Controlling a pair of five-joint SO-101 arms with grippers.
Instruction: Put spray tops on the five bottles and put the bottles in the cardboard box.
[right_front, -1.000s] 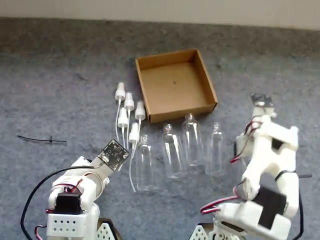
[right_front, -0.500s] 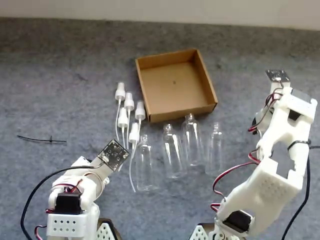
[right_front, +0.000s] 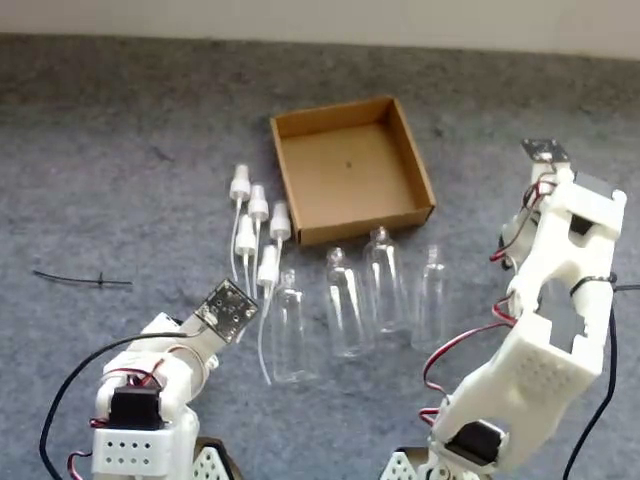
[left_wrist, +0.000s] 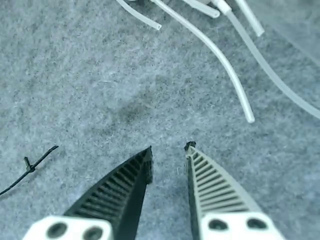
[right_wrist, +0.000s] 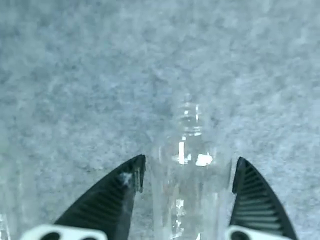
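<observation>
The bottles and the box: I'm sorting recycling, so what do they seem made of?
Bottles: clear and glossy, with bright glints and the grey surface showing through. They are probably plastic, though glass can't be excluded.
Box: brown and matte, with thin folded walls, so it looks like cardboard.

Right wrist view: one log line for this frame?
right gripper open, astride uncapped bottle | left gripper open over mat near spray tops | cardboard box holds no bottles
</observation>
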